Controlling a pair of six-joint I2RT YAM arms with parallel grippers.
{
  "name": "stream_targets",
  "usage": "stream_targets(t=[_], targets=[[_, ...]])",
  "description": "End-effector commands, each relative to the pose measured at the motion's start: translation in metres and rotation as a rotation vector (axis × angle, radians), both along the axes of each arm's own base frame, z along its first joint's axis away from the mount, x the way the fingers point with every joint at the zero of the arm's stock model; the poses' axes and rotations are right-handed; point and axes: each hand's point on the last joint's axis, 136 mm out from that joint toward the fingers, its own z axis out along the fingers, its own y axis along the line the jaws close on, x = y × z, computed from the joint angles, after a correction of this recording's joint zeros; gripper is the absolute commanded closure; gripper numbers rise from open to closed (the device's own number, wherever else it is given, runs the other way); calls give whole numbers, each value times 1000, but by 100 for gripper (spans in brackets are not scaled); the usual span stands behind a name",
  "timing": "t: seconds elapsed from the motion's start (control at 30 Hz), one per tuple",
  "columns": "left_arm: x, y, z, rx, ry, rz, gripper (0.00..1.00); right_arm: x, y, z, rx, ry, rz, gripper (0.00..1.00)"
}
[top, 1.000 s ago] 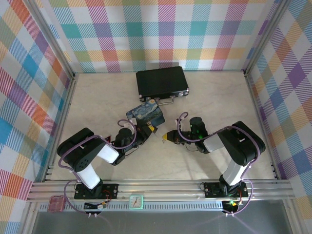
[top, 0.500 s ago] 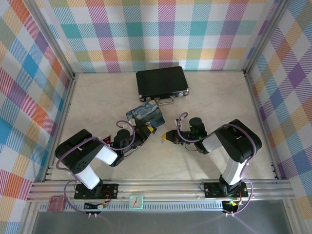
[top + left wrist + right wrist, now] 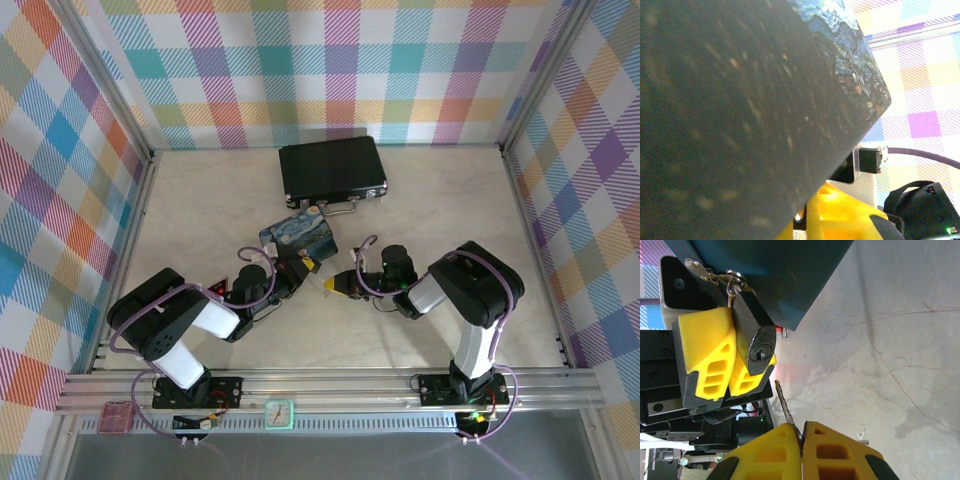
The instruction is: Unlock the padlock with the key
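Padlock (image 3: 756, 337) in place, key in hand, and the two haven't met. On the right wrist camera the little dark lock hangs by its shackle from the hasp on the corner of the starry-night box (image 3: 780, 270). Its body looks pinched between the yellow jaws of the left gripper (image 3: 729, 385), which turn the keyhole (image 3: 760, 353) outward. Just below it, the right gripper (image 3: 801, 432) has its jaws closed on the head of the key (image 3: 784, 402). The thin blade sticks out toward the lock, close but with a clear gap of counter (image 3: 890, 340) showing between tip and keyhole. From above, the two grippers face each other beside the box, left (image 3: 300, 265) and right (image 3: 335, 283). So by my reading the fetching and steadying are done. What's left is the fiddly part: line the blade up with that slot, push it in, turn it, and pop the shackle, which sits closed through the hasp right now.
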Motion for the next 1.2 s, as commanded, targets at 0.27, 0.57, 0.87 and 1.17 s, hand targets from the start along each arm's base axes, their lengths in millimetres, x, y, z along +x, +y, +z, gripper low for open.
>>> stream_targets(t=[0.27, 0.57, 0.87, 1.17], targets=[[-1, -1, 19, 3, -73, -18, 100, 4, 3, 19, 27, -75, 5, 100], [-1, -6, 17, -13, -75, -28, 100, 5, 4, 27, 40, -92, 5, 100], [-4, -9, 20, -69, -74, -29, 100, 8, 6, 19, 47, -70, 0, 100], [-3, -6, 17, -31, -71, -18, 100, 12, -7, 7, -26, -73, -77, 100]])
